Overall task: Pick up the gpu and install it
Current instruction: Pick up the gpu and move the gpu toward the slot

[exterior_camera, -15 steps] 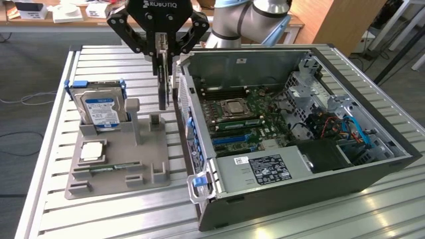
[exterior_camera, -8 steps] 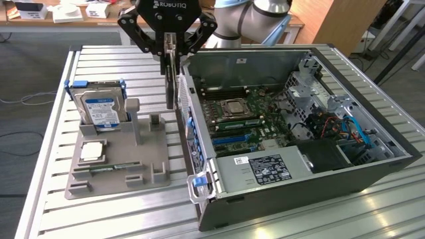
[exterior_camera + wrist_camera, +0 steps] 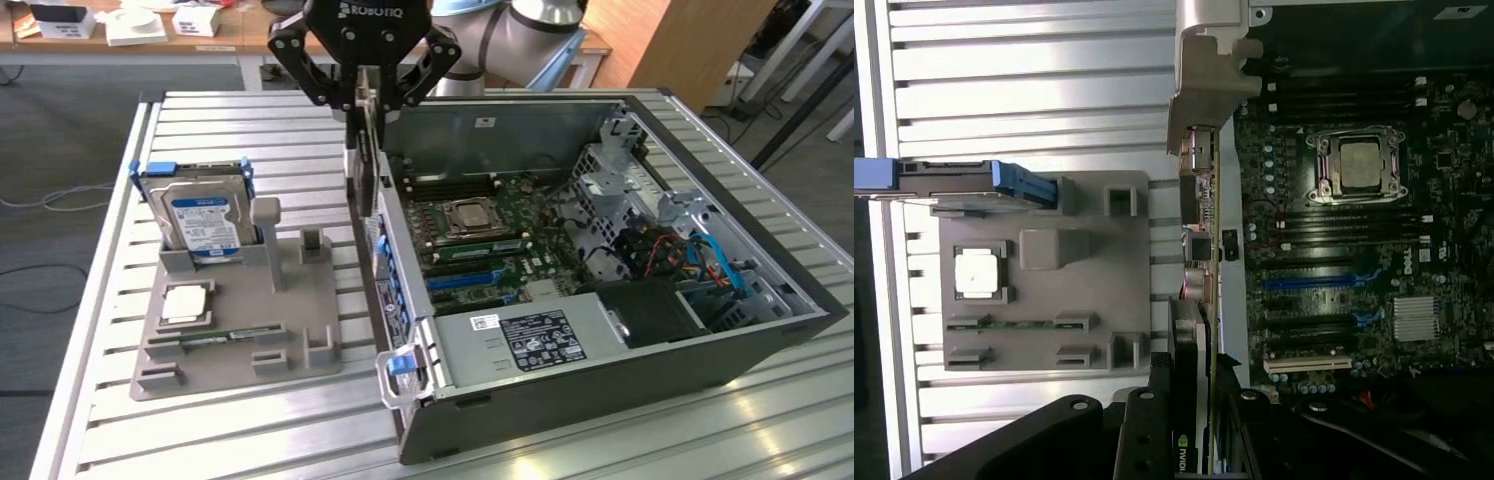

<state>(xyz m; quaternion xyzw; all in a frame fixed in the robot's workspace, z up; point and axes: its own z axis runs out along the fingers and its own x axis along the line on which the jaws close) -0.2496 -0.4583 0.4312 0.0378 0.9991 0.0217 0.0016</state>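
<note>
Lettering ROBOTIQ marks the claw (image 3: 363, 108), closed on one gpu (image 3: 358, 165) held upright at one open computer case's (image 3: 601, 390) edge; one hard drive (image 3: 200, 220) stands nearby.

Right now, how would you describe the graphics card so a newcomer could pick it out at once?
Find the open computer case; at its wall on the exterior view's left hangs the gripper, jaws clamped on the graphics card. It is a thin dark board held upright and edge-on, unlike the silver hard drive standing in the grey holder.
</note>
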